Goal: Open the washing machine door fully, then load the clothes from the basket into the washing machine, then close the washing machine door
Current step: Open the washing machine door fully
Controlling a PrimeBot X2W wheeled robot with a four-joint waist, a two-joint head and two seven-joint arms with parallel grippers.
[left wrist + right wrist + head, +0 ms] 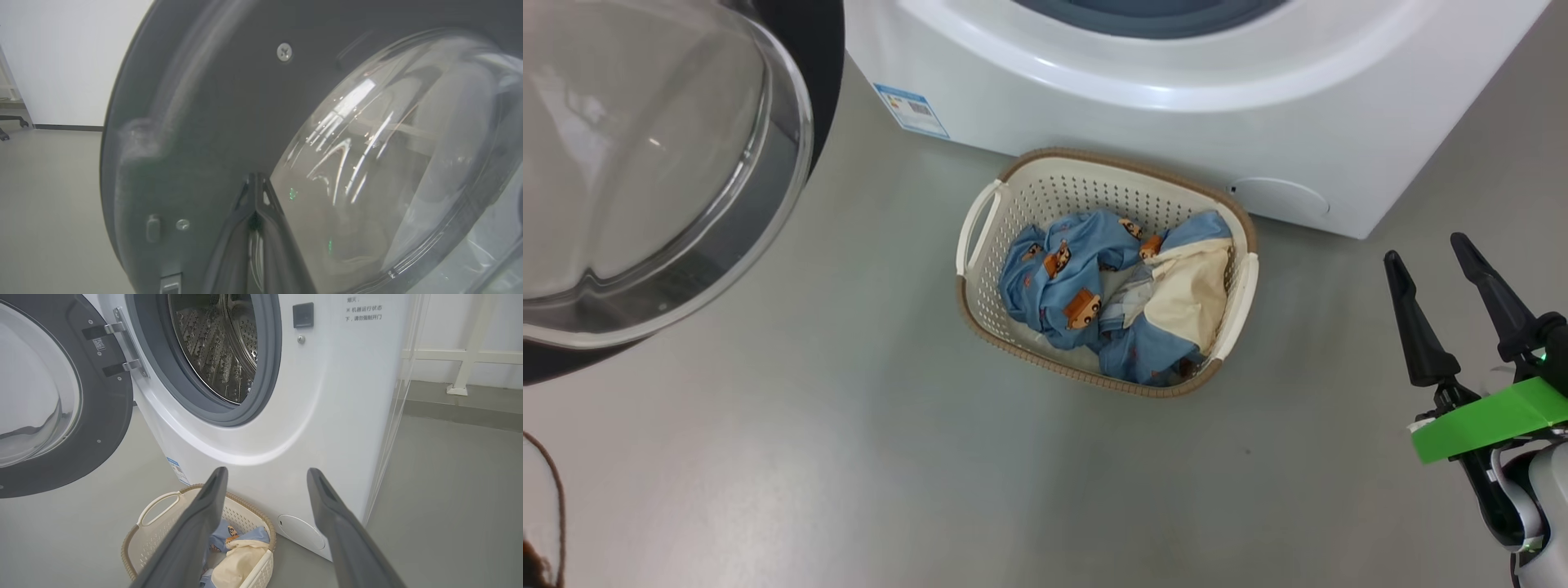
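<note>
The washing machine door [645,163] is cropped top-left.

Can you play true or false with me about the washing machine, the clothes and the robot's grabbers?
1. The washing machine door is shut. False: it is swung open, and the steel drum shows.
2. The clothes lie in the basket. True.
3. The right gripper holds a blue garment. False: it is open and holds nothing.
4. The basket stands on the floor in front of the washing machine. True.
5. The left gripper is spread wide. False: it is shut, with its tips by the door's inner face.
</note>
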